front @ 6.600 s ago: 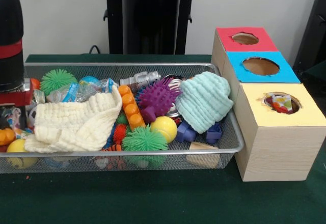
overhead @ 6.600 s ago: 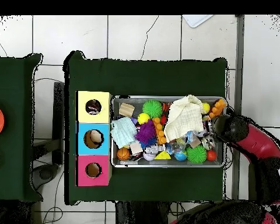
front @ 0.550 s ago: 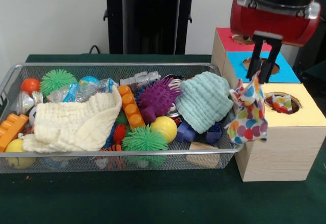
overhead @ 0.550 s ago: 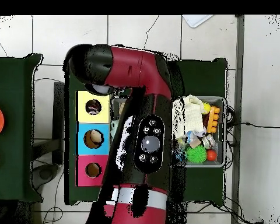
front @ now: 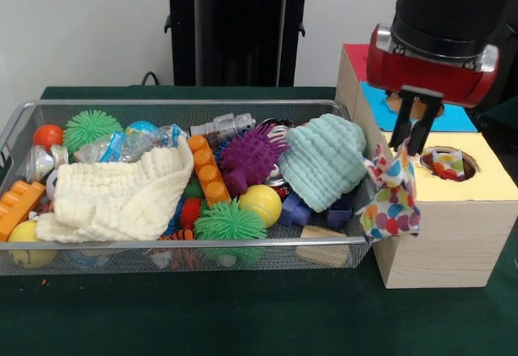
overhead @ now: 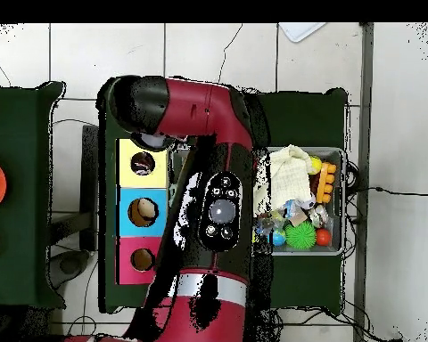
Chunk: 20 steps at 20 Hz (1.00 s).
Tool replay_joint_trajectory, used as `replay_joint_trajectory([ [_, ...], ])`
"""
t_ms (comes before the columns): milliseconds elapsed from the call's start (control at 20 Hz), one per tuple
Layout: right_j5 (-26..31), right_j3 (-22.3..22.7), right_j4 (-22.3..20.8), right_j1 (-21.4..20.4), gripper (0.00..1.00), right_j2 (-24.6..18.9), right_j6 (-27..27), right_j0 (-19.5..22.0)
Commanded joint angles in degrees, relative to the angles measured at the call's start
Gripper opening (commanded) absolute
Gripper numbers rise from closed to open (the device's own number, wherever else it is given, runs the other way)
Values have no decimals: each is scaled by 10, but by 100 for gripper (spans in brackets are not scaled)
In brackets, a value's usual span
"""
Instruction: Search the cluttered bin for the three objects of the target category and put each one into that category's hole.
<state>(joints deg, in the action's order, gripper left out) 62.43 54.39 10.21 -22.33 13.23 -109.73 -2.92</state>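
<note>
The gripper (front: 418,133) is up at two o'clock from the basket (front: 162,247), its two black fingers pinched shut on a dotted cloth (front: 392,198). The cloth dangles over the near left corner of the yellow-topped box (front: 453,235), draping down its side, just beside the basket's right end. At three o'clock from the gripper, the hole (front: 449,164) already shows another dotted cloth (front: 447,162) inside.
</note>
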Motion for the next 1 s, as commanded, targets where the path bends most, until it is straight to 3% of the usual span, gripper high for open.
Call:
replay_joint_trajectory([
  [50, 14, 71, 25, -39, 0, -13, -168, -29],
  [400, 41, 99, 31, -87, 0, 0, -175, -57],
  [650, 33, 91, 33, -69, 0, 1, -176, -57],
  [800, 80, 111, 31, -85, 0, 7, -162, -60],
  [1000, 28, 176, 27, -110, 0, 7, -134, -60],
])
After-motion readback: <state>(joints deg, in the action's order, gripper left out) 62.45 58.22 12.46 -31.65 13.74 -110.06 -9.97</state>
